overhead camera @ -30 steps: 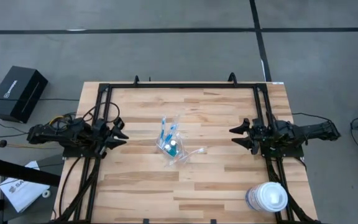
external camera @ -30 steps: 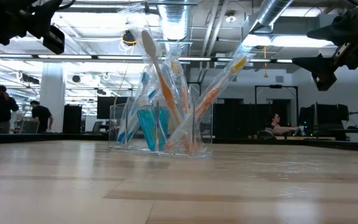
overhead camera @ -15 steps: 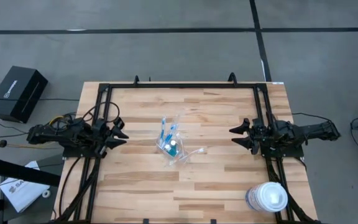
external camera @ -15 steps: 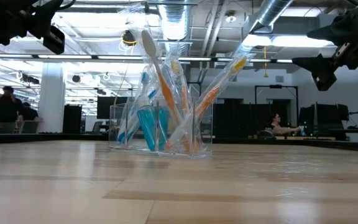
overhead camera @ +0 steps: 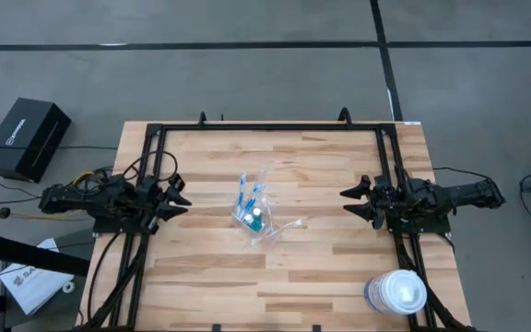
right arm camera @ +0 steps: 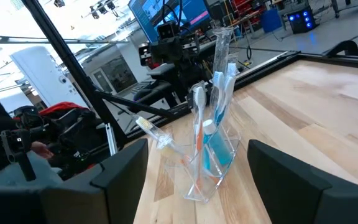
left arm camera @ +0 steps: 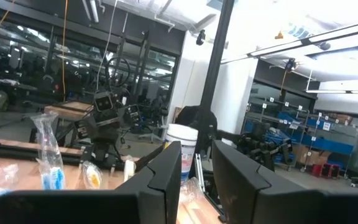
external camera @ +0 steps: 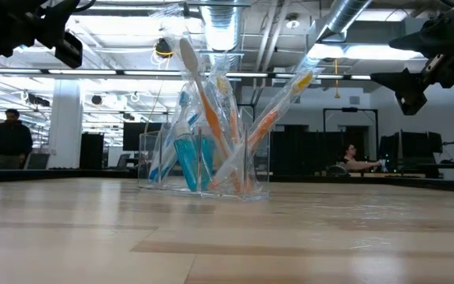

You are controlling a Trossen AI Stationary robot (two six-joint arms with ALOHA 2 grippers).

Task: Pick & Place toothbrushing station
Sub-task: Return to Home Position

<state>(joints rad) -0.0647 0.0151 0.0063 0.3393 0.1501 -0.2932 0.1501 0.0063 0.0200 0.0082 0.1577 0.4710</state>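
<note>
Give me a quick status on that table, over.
Left gripper and right gripper open, empty, parked at sides of the wooden table. Clear plastic organizer upright mid-table, orange and blue toothbrushes inside. Round white-lidded tub by the right arm, nothing blocking.

From above the toothbrushes (overhead camera: 243, 195) in the cup (overhead camera: 267, 232) are too small to count, and in the left wrist view the tub (left arm camera: 182, 134) is half hidden behind the left gripper (left arm camera: 196, 146), while the cup there looks blurred.
</note>
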